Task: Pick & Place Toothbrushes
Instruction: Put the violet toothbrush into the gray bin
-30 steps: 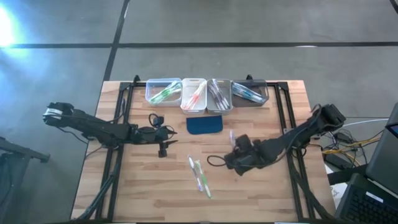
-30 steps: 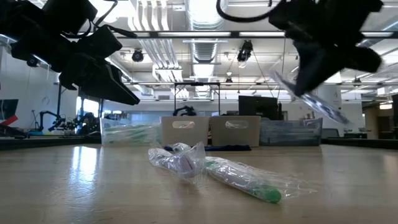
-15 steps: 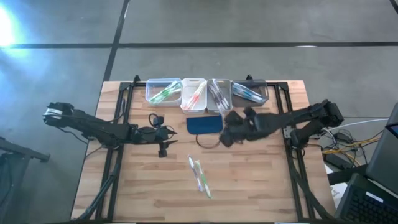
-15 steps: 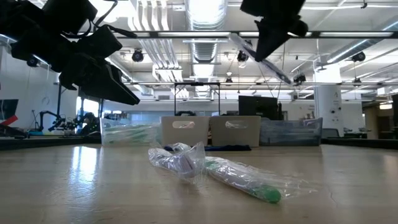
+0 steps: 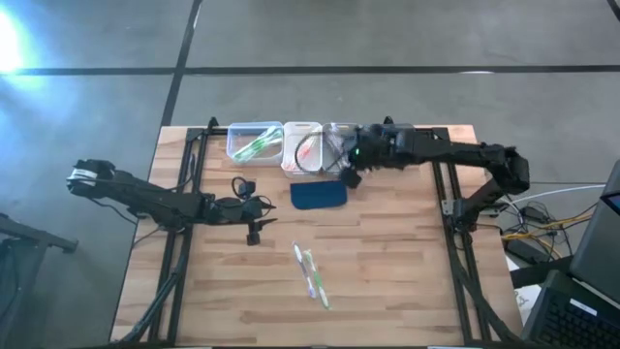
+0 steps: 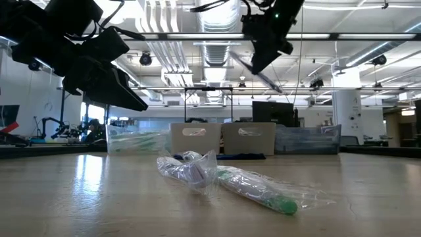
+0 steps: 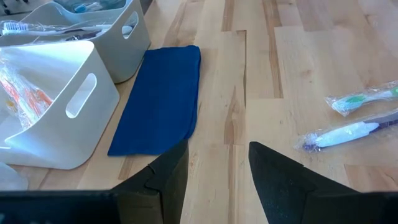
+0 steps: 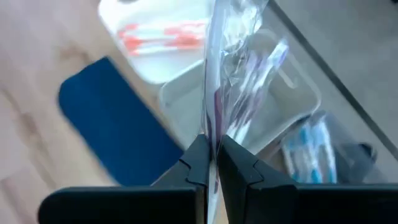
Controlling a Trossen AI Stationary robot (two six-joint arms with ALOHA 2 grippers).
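I have the right gripper (image 5: 346,173) clenched on a wrapped toothbrush (image 8: 231,68), raised over the grey-brush bin (image 5: 341,148), third in the four-bin row at the table's far edge. Blue pad (image 5: 319,195) lies just in front of the bins. Left gripper (image 5: 254,218) waits mid-left, jaws apart, nothing held. Two wrapped toothbrushes (image 5: 310,272) lie centre-front w/ bare wood round them.

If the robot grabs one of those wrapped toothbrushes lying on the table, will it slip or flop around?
The wrapped toothbrushes would probably stay stiff, since the sticks inside look straight. Their crinkly clear wrappers stick out loosely, so a grip on wrapper alone might slip. The right gripper pinches another by its handle, and it sticks out at a slant, so they seem light.
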